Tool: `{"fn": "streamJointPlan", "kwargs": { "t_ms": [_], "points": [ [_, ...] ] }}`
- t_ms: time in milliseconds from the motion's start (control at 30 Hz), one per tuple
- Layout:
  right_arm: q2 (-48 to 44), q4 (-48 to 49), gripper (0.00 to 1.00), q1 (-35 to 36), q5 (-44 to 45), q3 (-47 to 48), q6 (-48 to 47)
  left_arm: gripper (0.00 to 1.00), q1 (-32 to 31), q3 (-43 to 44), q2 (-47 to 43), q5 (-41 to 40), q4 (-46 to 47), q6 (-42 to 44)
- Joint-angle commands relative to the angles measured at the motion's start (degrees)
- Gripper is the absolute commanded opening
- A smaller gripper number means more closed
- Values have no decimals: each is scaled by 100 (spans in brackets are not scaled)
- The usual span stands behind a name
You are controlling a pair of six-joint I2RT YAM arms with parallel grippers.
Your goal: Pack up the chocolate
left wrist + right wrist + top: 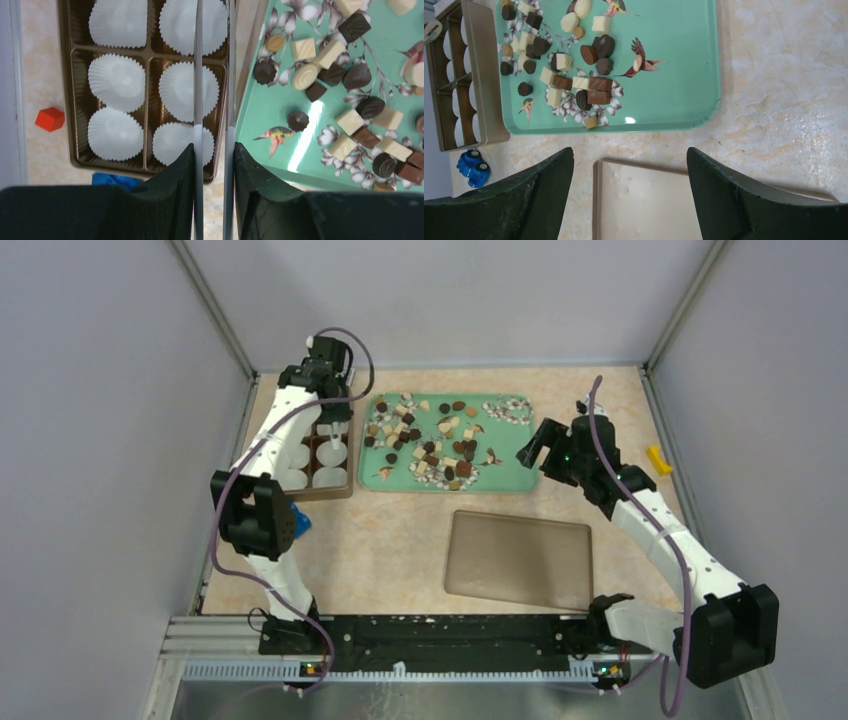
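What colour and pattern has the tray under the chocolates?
Mint green tray, printed with flowers and hummingbirds; clearest in the right wrist view.

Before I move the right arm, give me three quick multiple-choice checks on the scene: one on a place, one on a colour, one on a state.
1. Where does the flat brown lid lie?
A. On top of the box of paper cups
B. On the table, on the near side of the green tray
C. Inside the tray

2. What colour is the small block near the table's right edge?
A. Red
B. Blue
C. Yellow

3. How is the right gripper?
A. Open, holding nothing
B. Shut on a paper cup
C. Shut on the lid

Answers:
1 B: the top view shows the lid flat on the table between the tray and the arms.
2 C: the block there is plainly yellow.
3 A: the right wrist view shows the fingers wide apart with nothing between them.
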Motion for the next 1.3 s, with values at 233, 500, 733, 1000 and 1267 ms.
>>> {"fn": "streamJointPlan", "kwargs": {
  "t_ms": [233,500,733,1000,1267],
  "points": [
    [61,114,81,-37,66,-22,-47,18,413,430,759,391,917,154],
    [80,33,81,-36,101,48,-36,20,557,561,1116,456,1108,123],
    [40,-18,81,-43,132,57,3,31,575,677,1302,488,980,111],
    [-21,-89,81,-43,107,66,45,39,575,574,1119,458,991,144],
    [-115,-151,81,-36,58,58,59,33,575,532,832,408,816,181]
  ]
}}
